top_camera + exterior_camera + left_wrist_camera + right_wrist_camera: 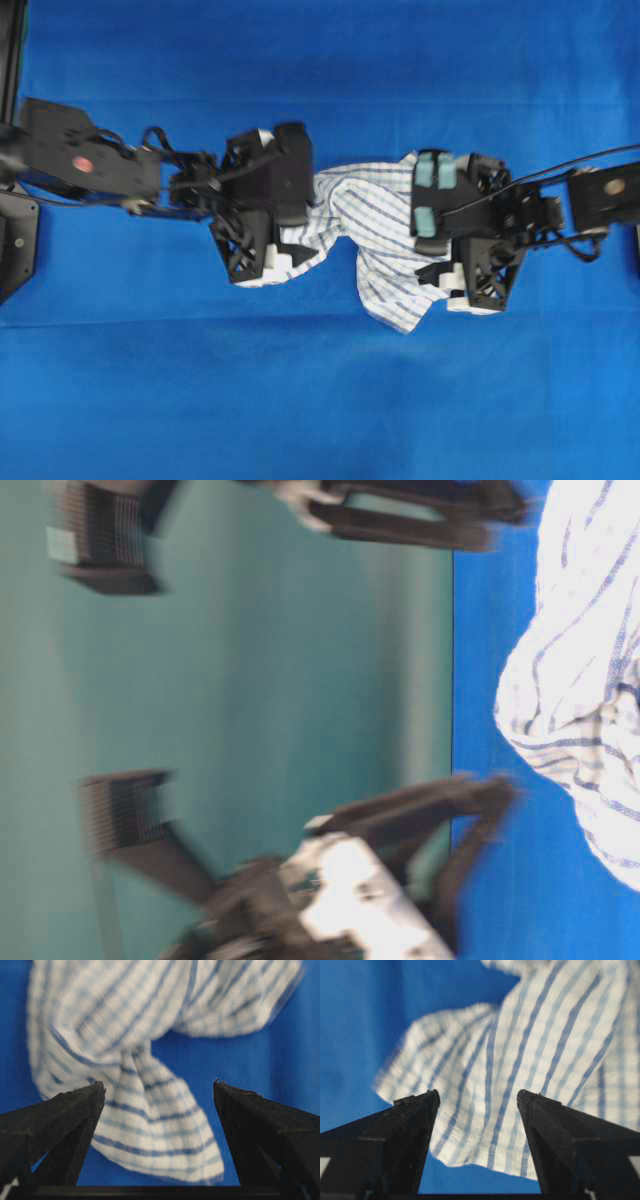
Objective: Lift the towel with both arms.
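A crumpled white cloth towel with thin blue-grey stripes [375,235] lies on the blue-covered surface [320,400] between my two black arms. My left hand [159,1091] stands wide over one bunched end, my right hand [478,1097] wide over the other; neither holds anything.

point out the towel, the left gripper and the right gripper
towel [375,215]: overhead view, on its striped middle
left gripper [159,1091]: left wrist view, midway between its open fingers
right gripper [478,1097]: right wrist view, midway between its open fingers

Plain blue table cloth [320,400] across the whole surface, teal wall [300,660] behind.
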Robot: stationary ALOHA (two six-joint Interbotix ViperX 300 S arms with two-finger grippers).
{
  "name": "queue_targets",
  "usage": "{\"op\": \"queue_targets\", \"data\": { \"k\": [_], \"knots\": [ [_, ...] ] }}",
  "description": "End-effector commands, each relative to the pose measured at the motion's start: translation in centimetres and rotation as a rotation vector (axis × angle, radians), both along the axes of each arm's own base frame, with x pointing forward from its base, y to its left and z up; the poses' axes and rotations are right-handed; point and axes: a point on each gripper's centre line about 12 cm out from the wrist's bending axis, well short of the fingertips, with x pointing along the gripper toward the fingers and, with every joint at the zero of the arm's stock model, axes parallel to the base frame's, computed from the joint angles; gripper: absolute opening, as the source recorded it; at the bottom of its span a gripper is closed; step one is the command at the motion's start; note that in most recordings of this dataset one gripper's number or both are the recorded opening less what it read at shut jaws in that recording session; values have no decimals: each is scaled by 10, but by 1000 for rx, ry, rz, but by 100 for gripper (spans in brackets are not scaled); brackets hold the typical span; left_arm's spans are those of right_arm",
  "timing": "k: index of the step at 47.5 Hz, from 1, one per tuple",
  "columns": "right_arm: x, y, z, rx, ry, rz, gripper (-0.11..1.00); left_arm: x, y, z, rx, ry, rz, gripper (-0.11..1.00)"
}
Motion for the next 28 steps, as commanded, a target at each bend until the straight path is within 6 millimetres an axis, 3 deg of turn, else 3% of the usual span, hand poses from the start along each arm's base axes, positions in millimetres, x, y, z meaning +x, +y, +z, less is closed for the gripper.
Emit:
{"op": "queue_targets", "data": {
  "k": [1,12,28],
  "knots": [
    [6,2,-9,8,0,-2,66,5,-5,-8,-2,9,-10,91],
    [14,12,-38,21,6,12,66,4,-16,-40,-6,77,-33,91],
    [21,15,-63,24,16,17,66,0,-14,-68,-5,86,-27,89]
  ]
}}
